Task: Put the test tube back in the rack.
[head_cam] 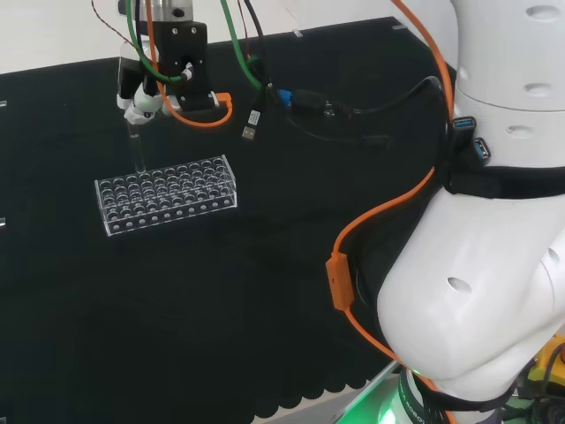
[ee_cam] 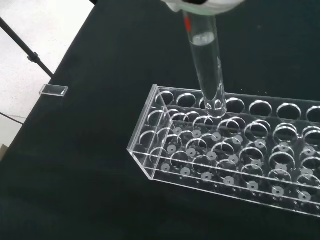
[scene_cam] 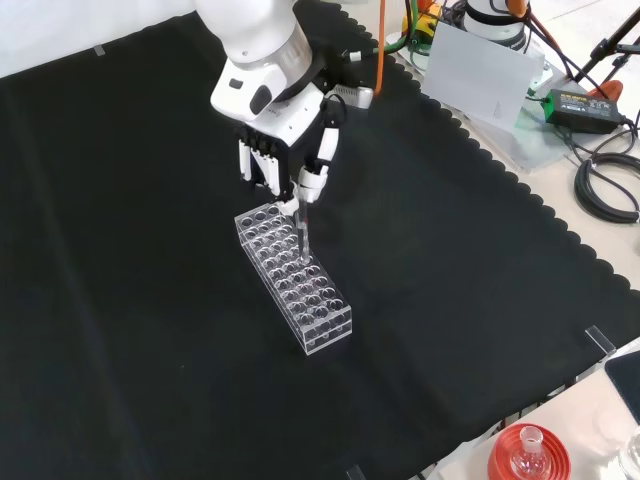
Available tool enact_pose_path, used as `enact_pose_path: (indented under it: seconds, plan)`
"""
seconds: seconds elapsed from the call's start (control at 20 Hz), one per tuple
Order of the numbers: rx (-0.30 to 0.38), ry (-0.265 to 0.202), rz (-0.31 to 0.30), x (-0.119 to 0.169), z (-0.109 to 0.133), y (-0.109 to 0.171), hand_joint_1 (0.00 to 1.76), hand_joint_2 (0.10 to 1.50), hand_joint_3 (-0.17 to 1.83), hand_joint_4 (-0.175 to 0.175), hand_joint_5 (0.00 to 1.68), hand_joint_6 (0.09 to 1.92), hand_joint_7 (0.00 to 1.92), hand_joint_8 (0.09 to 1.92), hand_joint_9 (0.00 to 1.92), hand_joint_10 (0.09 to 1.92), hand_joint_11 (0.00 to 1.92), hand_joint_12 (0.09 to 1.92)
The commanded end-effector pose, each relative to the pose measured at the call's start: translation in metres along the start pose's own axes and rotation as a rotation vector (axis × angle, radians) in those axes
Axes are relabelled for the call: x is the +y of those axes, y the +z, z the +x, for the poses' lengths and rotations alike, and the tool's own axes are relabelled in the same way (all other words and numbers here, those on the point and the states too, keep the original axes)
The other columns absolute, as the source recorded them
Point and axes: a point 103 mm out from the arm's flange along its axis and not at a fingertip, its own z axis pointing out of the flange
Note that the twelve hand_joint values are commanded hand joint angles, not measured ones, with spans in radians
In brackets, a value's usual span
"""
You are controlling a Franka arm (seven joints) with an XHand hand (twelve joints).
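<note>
The hand (scene_cam: 285,150) points down over the rack (scene_cam: 293,279) — fingers pinching the upright test tube (scene_cam: 301,235).

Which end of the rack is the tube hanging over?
In the front view, the far end of the rack, nearest the hand; the tube hangs there.

Even bright light, soft shadows, all sharp.

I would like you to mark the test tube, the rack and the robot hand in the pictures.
test tube (ee_cam: 206,65): wrist view, on its clear middle wall.
rack (head_cam: 168,208): head view, on its near side wall.
robot hand (scene_cam: 322,147): front view, on a finger.
</note>
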Motion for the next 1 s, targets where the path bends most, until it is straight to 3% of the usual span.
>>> enact_pose_path:
  seconds: [0.05, 0.4, 1.0]
  plan:
    - [-0.001, -0.009, 0.007, 0.006, 0.002, 0.003, 1.42, 1.03, -0.17, -0.175, 1.34, 0.37, 1.43, 0.54, 1.44, 0.09, 0.93, 1.15]
    - [0.004, -0.009, 0.031, 0.015, -0.003, 0.02, 1.42, 1.03, -0.17, -0.175, 1.34, 0.37, 1.43, 0.54, 1.44, 0.09, 0.93, 1.15]
    - [0.02, -0.005, 0.038, 0.016, -0.008, 0.024, 1.42, 1.03, -0.17, -0.175, 1.34, 0.37, 1.43, 0.54, 1.44, 0.09, 0.93, 1.15]
